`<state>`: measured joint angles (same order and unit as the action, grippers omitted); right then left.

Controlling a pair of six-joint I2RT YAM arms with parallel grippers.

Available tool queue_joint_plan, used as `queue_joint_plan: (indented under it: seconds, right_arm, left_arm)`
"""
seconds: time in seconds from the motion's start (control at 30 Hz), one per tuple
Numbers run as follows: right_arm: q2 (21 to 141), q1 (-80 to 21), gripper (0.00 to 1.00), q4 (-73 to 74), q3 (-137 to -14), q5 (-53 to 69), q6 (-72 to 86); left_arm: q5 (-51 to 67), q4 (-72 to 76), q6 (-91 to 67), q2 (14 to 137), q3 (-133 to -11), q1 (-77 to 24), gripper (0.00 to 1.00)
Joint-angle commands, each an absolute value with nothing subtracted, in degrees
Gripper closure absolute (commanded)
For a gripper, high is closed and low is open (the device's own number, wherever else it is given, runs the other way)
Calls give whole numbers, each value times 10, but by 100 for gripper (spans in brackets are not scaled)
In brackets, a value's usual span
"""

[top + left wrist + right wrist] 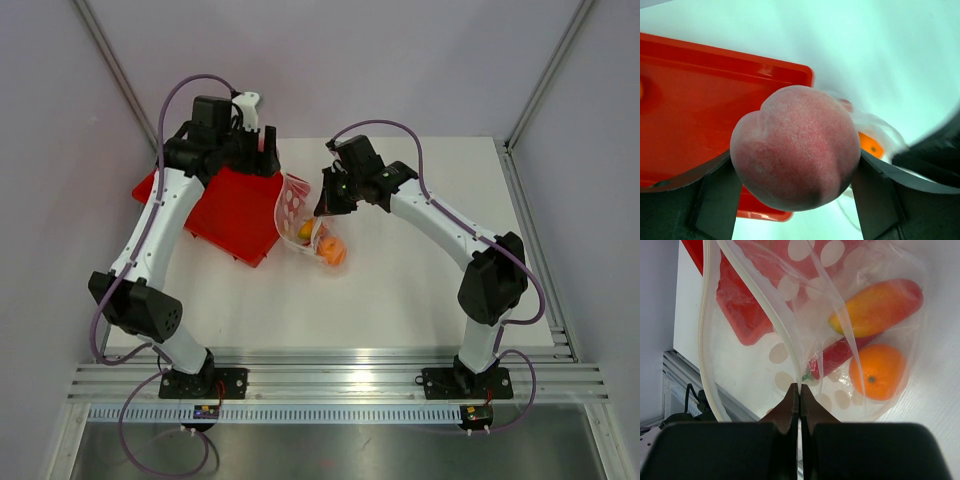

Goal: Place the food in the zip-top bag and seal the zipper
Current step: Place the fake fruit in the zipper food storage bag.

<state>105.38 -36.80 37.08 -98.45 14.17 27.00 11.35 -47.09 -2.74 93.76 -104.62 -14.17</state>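
The left end effector [796,197] stands wide and grips the pink ball [795,147] between its 2 fingers [715,200]. The ball fills the middle of the left wrist view. In the top view this end effector is in the upper left part of the frame, above the far right corner of the red tray [235,215]. The bag [297,212] lies just to the right of the tray, near the middle of the frame, on the white counter [420,300]. The held ball is therefore up and to the left of the bag, near it but apart from it.

The right end effector [799,392] is fully closed, and its tips pinch the clear film of the bag at the lower middle of the right wrist view. The zipper [704,325] runs as a pale strip in a curve along the left side of that view, and the mouth of the bag is open. Inside the bag, to the right of the tips, are 3 pieces: a yellow-orange piece [875,307] at the upper right, a red piece [840,352] under it, and an orange ball [877,371] at the lower right. The tray shows through the film at the upper left.
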Motion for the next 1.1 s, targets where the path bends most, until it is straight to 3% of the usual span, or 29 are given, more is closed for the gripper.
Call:
queue_joint_plan:
  seconds: [0.0,0.37,0.47,0.57,0.8,0.93,1.03,1.07]
  right_arm:
    - [1034,-367,100,353,-993,145,275]
    - [1056,-366,100,374,-1032,143,272]
    - [1054,-366,100,378,-1033,142,271]
    - [1042,-366,100,376,-1021,136,271]
    - [1021,-365,100,367,-991,130,277]
    - [1015,-366,100,366,-983,128,278]
    - [1008,-365,100,360,-973,131,278]
    - [1007,-366,100,357,-970,132,279]
  left_arm:
    - [120,-554,-4,898,-1071,-191,35]
    - [157,-560,3,852,-969,-263,31]
    - [149,-541,4,851,-951,-266,21]
    - [141,-524,-16,850,-947,-266,1]
    - [139,-515,-26,866,-977,-266,1]
    - [62,-512,-46,866,-995,-265,1]
    - [78,-415,-78,829,-919,-222,1]
    - [100,-389,-106,824,-898,-164,1]
